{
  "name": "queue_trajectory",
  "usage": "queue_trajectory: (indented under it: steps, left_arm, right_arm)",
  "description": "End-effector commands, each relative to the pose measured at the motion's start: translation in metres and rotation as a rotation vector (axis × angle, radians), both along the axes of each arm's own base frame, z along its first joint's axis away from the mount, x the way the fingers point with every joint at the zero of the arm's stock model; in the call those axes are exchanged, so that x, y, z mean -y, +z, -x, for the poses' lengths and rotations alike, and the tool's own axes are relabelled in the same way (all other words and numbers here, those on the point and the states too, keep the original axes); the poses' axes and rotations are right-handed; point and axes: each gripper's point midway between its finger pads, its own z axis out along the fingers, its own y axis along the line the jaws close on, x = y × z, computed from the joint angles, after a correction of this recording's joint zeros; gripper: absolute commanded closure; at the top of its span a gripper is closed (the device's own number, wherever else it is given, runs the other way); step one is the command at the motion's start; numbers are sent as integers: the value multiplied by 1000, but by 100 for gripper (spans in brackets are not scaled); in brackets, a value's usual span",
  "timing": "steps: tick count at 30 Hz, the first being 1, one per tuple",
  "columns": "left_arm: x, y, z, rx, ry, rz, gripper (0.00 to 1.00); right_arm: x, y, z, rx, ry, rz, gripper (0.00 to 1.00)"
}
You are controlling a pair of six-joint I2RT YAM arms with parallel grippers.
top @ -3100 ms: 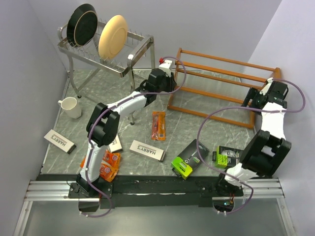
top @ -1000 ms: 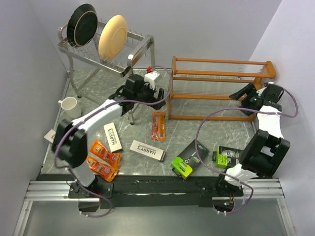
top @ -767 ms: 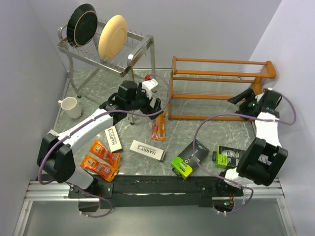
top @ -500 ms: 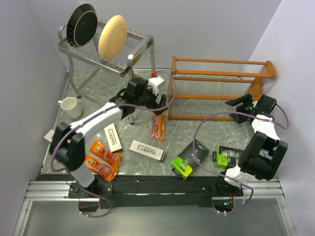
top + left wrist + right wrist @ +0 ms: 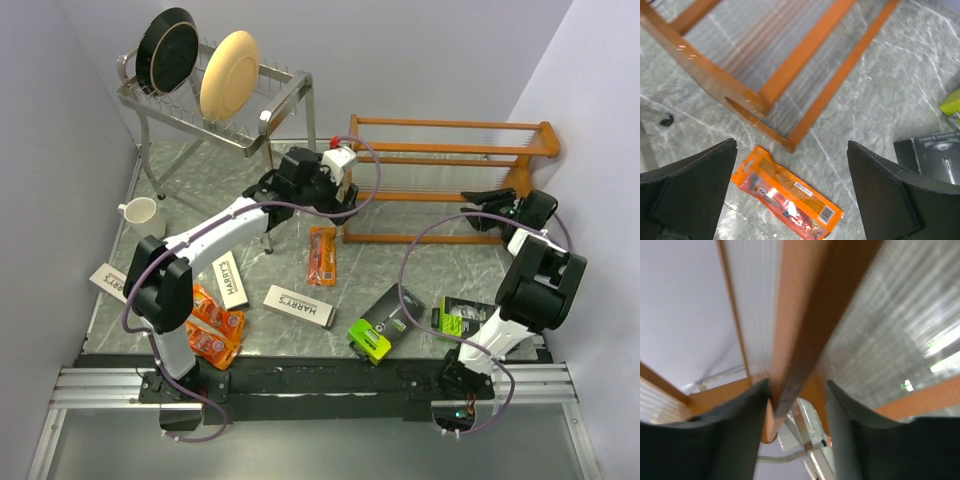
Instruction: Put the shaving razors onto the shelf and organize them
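The orange-brown shelf (image 5: 450, 180) stands upright at the back right. My left gripper (image 5: 333, 203) hovers open by its left end, above a flat orange razor pack (image 5: 322, 255), which lies on the table between the jaws (image 5: 790, 197). My right gripper (image 5: 480, 207) is at the shelf's right side. Its half-closed jaws straddle a wooden rail (image 5: 800, 340); one finger (image 5: 740, 430) is against it and a gap shows at the other. White HARRY'S boxes (image 5: 300, 306) (image 5: 232, 279), black-and-lime packs (image 5: 380, 325) (image 5: 462, 318) and more orange packs (image 5: 212, 325) lie on the table.
A silver rack with plates (image 5: 215, 95) stands at the back left, with one leg near my left arm. A white mug (image 5: 143, 218) sits by the left wall. Another white box (image 5: 108, 280) lies at the left edge. Walls close in left and right.
The shelf, tilted at first, now stands square. My left gripper swung left, then back to the shelf's left end. My right gripper dropped to a lower rail and its jaws narrowed around it.
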Motion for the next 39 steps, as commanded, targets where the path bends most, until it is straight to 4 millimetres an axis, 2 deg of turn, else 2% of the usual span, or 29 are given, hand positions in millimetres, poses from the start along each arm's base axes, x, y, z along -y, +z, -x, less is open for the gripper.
queue_trajectory:
  steps: [1, 6, 7, 13, 15, 16, 19, 20, 24, 27, 30, 31, 34, 39]
  left_arm:
    - [8, 14, 6, 51, -30, -13, 2]
    - [-5, 6, 4, 64, 17, -54, 1]
    - [-7, 6, 5, 69, 19, -62, 1]
    - [-15, 5, 14, 66, 20, -67, 1]
    - [-16, 4, 15, 64, 20, -70, 1]
    - [-16, 3, 15, 63, 21, -71, 0]
    - [-17, 2, 14, 65, 27, -76, 1]
    - [-17, 3, 13, 69, 33, -72, 1]
    - [-16, 23, -1, 125, 69, -62, 1]
    - [-15, 55, -20, 219, 122, -30, 1]
    - [-12, 63, -30, 244, 148, -29, 0]
    - [-11, 59, -32, 239, 150, -33, 0]
    - [-10, 58, -29, 229, 137, -29, 1]
    - [-12, 51, -24, 204, 135, -30, 1]
  right_arm:
    - [5, 32, -24, 150, 7, 0, 58]
    - [-7, 59, -34, 248, 65, 31, 74]
    - [-14, 63, -34, 254, 79, 24, 78]
    - [-54, 93, -28, 329, 156, 17, 89]
    - [-61, 95, -24, 336, 155, 11, 91]
    - [-65, 94, -22, 338, 161, 14, 96]
    - [-77, 80, -13, 324, 175, 21, 99]
    - [-78, 69, -9, 300, 172, 14, 99]
    - [-85, 56, -2, 311, 197, 40, 100]
    - [-98, 71, -1, 390, 246, 91, 100]
    - [-114, 85, -5, 460, 304, 129, 100]
    - [-118, 94, -7, 495, 325, 148, 100]
    - [-131, 100, -12, 514, 362, 176, 100]
    - [-120, 72, -20, 405, 278, 100, 100]
